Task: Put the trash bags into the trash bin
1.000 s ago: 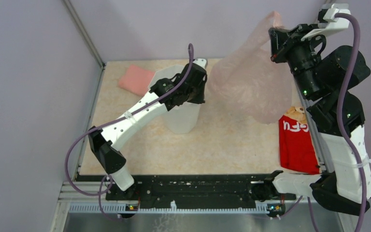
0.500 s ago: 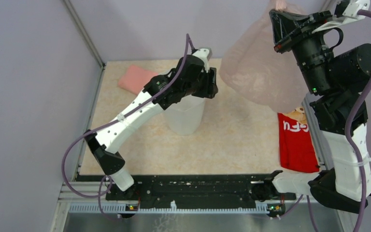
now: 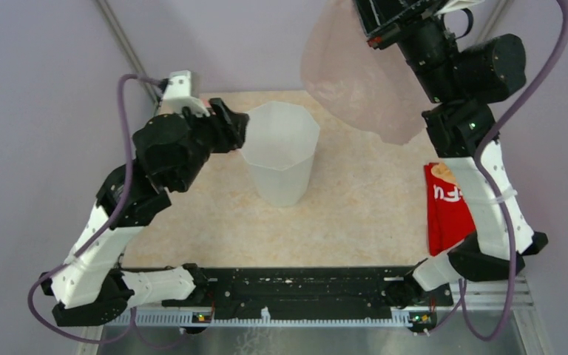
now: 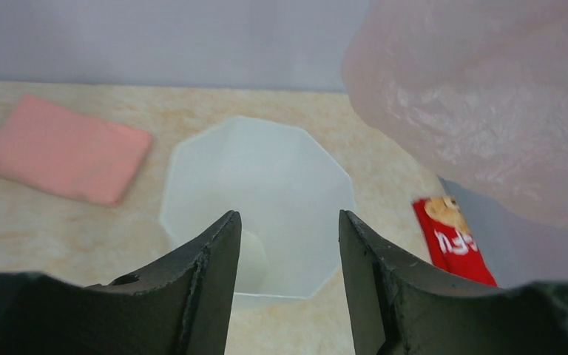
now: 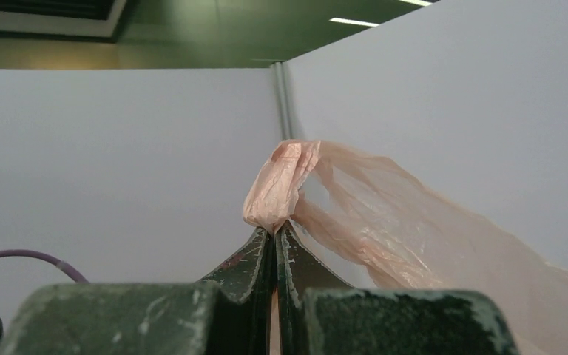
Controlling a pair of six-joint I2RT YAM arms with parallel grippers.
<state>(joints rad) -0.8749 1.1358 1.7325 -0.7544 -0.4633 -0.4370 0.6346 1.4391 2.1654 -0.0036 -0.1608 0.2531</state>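
Pink bag [image 3: 347,81] held up in the air beyond and to the right of the white bin [image 3: 281,159], not in it.

The bin is stood upright and open-mouthed on the desk [image 3: 355,222]. The left arm [image 3: 111,229] is bent in from the bin's left, and its jaws are spread just beside the rim with nothing between them. The right arm [image 3: 481,185] is raised to the bin's right; its jaws are pressed together, pinching a bunched fold at the top of the bag, from which the thin film hangs loose, clear of the bin. A red packet [image 3: 447,214] is laid flat well to the right of the bin. A folded pink cloth [image 4: 63,148] is laid flat to the bin's left.
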